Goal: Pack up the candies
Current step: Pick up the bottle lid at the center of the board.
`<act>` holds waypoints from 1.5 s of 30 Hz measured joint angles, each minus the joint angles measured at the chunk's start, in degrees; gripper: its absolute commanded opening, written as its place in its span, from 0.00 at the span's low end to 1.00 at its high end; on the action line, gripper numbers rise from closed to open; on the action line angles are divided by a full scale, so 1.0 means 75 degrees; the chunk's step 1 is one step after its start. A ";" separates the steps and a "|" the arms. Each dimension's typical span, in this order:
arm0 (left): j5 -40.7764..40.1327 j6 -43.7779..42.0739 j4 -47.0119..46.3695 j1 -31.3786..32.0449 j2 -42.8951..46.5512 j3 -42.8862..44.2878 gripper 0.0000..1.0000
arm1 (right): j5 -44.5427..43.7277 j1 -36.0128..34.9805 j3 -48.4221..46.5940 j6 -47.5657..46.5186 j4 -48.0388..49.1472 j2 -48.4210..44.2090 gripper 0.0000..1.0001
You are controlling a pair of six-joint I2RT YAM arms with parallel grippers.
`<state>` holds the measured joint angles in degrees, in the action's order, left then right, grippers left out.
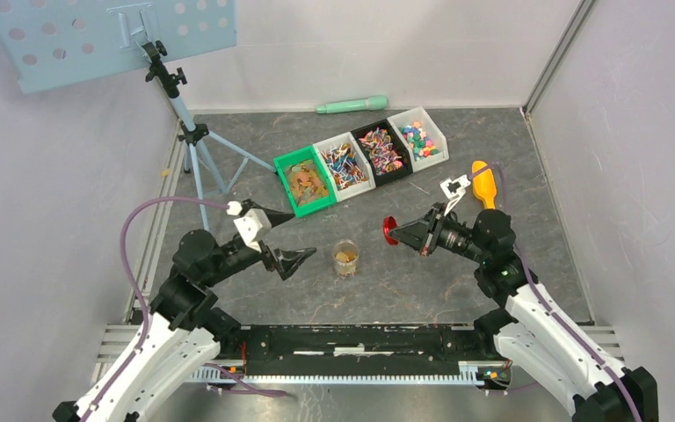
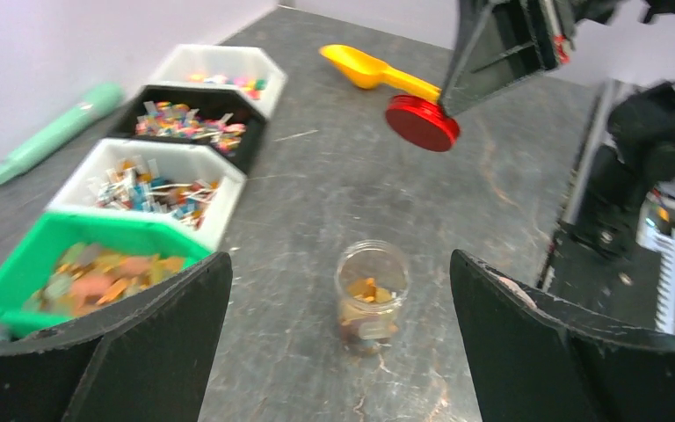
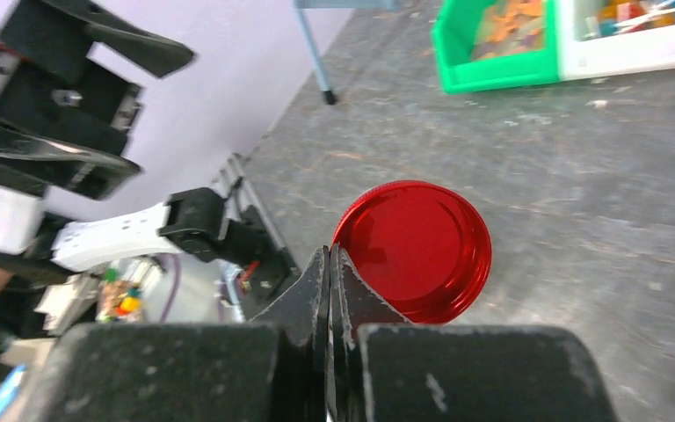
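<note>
A small clear jar (image 1: 345, 258) (image 2: 370, 294) stands open on the table with golden-brown candies in its lower part. More candies (image 1: 381, 150) fill a row of bins behind it. My left gripper (image 1: 303, 261) (image 2: 338, 259) is open wide, just left of the jar and facing it, with nothing between its fingers. My right gripper (image 1: 397, 231) (image 3: 328, 255) is shut on the rim of a red lid (image 1: 389, 230) (image 2: 421, 122) (image 3: 417, 246), holding it tilted on edge, to the right of the jar and beyond it.
Green bin (image 1: 306, 183), white bin (image 1: 344, 165), black bin and another white bin (image 1: 417, 138) sit in a diagonal row. A yellow scoop (image 1: 483, 185) (image 2: 369, 69) lies at right. A green tube (image 1: 352, 105) lies by the back wall. A tripod (image 1: 193, 141) stands at left.
</note>
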<state>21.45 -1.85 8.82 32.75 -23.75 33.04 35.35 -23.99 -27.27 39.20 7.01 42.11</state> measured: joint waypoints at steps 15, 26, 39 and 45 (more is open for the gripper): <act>0.2279 0.0047 -0.3369 0.0035 -0.1343 -0.0912 1.00 | -0.0697 -0.2570 0.0723 0.2585 0.4109 0.0994 0.00; 0.2958 0.0073 -0.4185 0.0187 -0.1728 -0.0950 1.00 | -0.1964 -0.4109 0.0408 0.3433 0.6062 0.2238 0.00; 0.3028 0.0064 -0.4097 0.0198 -0.1311 -0.1087 1.00 | -0.2672 -0.4252 -0.0152 0.3249 0.6094 0.2465 0.00; 0.2885 0.0064 -0.4086 0.0201 -0.1300 -0.1087 1.00 | -0.2763 -0.4319 -0.0265 0.3255 0.6149 0.2637 0.00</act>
<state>43.09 -1.37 -21.82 34.26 -33.50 24.88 14.63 -56.38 -29.26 63.61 53.12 61.89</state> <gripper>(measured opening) 0.997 0.004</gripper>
